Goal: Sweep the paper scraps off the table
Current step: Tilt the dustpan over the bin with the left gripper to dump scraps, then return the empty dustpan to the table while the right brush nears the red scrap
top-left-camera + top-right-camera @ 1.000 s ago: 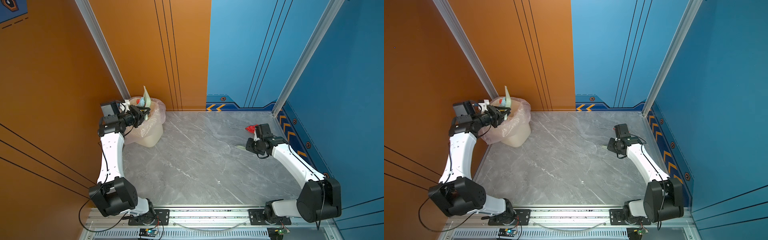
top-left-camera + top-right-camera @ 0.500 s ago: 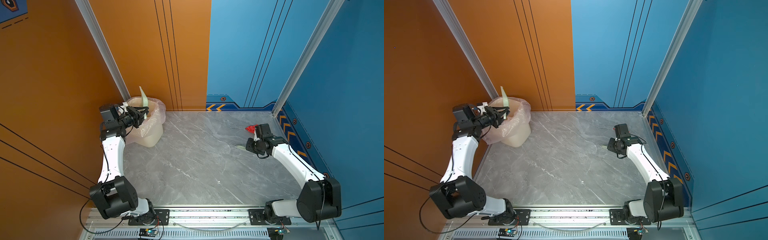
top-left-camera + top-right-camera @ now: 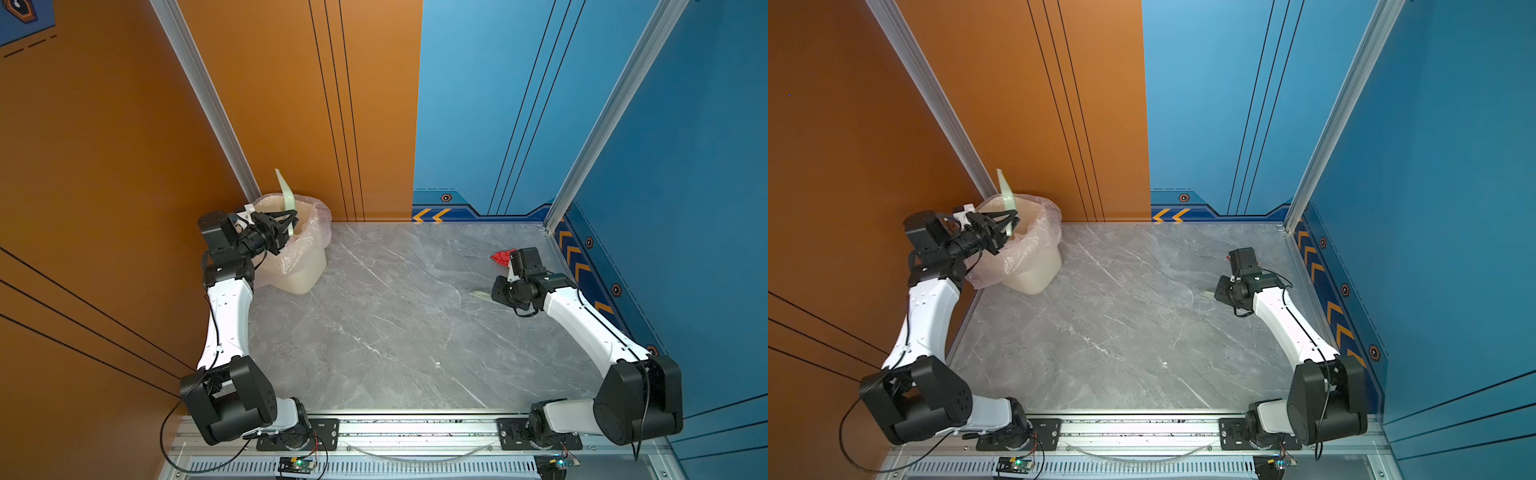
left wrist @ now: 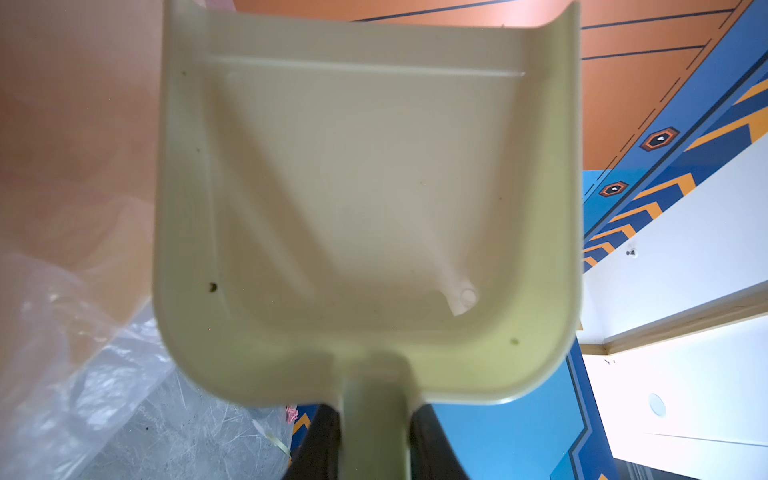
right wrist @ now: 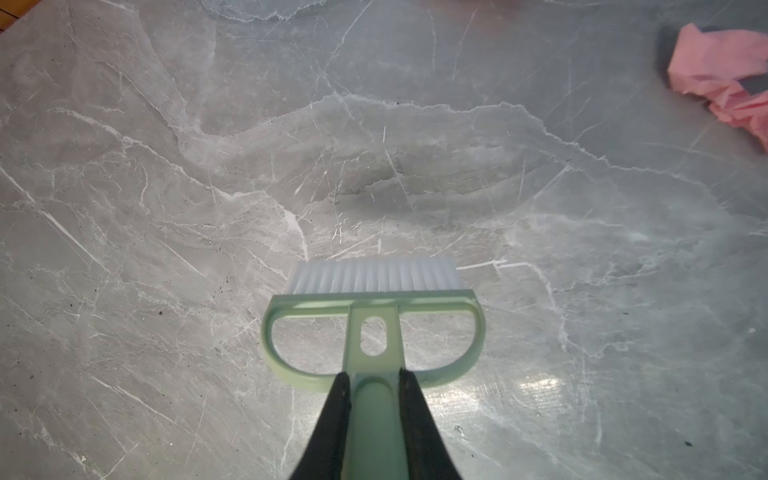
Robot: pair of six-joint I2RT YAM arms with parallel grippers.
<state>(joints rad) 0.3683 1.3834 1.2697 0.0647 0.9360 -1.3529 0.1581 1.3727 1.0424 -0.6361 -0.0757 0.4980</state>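
Observation:
My left gripper [image 3: 291,224] [image 3: 1013,222] [image 4: 376,411] is shut on the handle of the pale green dustpan [image 3: 286,195] [image 3: 1007,192] [image 4: 365,199]. The pan stands nearly upright over the bin, and its inside looks empty in the left wrist view. One red paper scrap [image 3: 501,257] [image 5: 723,83] lies on the table [image 3: 395,332] near the back right, just behind my right wrist. My right gripper [image 3: 494,291] [image 5: 372,376] is shut on the handle of the green brush [image 3: 480,294] [image 3: 1207,293] [image 5: 374,307], whose white bristles are a little above the table surface.
A beige bin [image 3: 303,266] [image 3: 1034,270] with a clear plastic liner stands in the back left corner against the orange wall. Blue wall panels close off the back and right side. A metal rail [image 3: 415,428] with both arm bases runs along the front edge.
The left arm has tipped the dustpan more upright over the bin; the coloured scraps seen at the pan a second ago no longer show. The right arm and brush have not moved.

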